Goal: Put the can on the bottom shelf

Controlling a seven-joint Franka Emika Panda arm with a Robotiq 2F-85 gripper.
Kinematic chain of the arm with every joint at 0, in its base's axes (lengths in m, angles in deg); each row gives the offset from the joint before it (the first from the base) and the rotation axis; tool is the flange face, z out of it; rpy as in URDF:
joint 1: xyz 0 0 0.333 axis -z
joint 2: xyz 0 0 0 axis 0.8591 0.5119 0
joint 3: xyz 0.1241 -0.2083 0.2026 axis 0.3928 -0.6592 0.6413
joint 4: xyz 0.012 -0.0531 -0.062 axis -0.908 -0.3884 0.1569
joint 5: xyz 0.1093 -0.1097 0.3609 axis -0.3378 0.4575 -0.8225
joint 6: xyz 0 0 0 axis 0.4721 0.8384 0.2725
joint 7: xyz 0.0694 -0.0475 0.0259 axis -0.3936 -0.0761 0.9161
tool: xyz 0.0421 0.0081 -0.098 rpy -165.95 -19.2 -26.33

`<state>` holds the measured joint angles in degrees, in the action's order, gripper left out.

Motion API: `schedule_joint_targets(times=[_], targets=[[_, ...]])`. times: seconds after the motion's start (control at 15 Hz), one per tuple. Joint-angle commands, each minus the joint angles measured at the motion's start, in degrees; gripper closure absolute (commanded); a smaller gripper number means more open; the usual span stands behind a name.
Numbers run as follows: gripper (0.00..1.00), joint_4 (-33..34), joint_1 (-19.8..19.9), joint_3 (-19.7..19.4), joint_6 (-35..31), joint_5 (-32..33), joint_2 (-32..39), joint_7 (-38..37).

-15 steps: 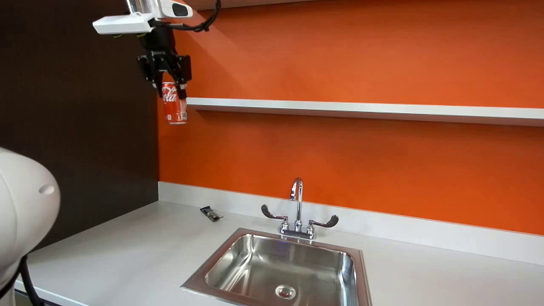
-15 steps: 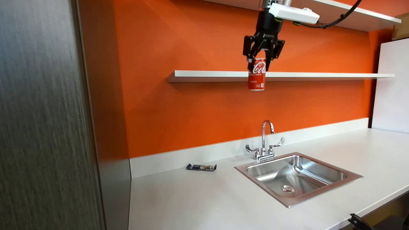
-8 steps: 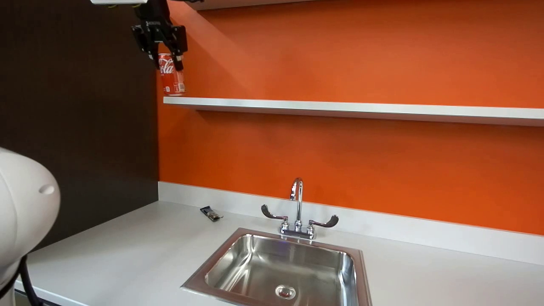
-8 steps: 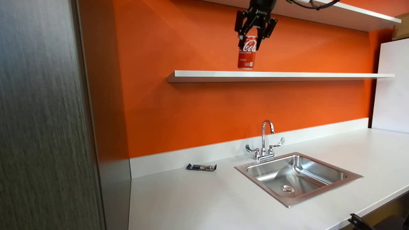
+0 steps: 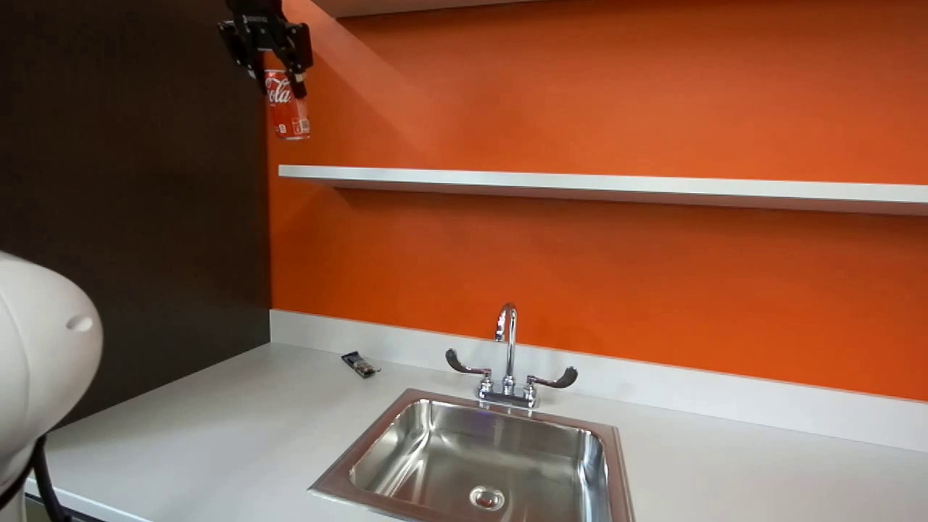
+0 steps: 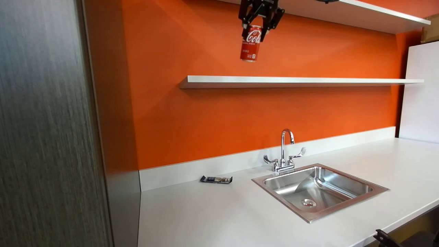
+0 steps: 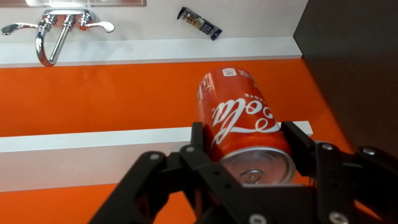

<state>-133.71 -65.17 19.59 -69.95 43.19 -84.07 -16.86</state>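
red cola can (image 7: 242, 119) hangs tilted, higher than the white lower shelf (image 5: 602, 183), pinched near its top by the robotiq gripper (image 6: 253, 38), jaws narrowed to its width; lowered while leaning, or short of the front edge, it could topple off.

Angular black hand (image 7: 244, 132) with silvery round screws (image 7: 338, 217), smooth white rounded arm casing (image 5: 43, 348), black cable (image 5: 46, 478)

the red cylindrical metal can (image 7: 244, 119) bears white script. above the white counter's (image 6: 199, 216) back edge: plain orange wall (image 5: 623, 279).
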Motion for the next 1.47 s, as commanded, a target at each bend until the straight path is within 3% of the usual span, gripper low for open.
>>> schedule_joint_targets(times=[0.0, 0.73, 1.4], targets=[[0.61, 4.6, 0.8, 1.3, -1.8, -0.3, 3.9, -1.7], [0.61, 15.7, 2.6, 1.6, -4.0, 2.1, 15.8, -6.0], [0.61, 24.3, 3.4, 1.3, -3.5, 10.2, 26.2, -12.8]])
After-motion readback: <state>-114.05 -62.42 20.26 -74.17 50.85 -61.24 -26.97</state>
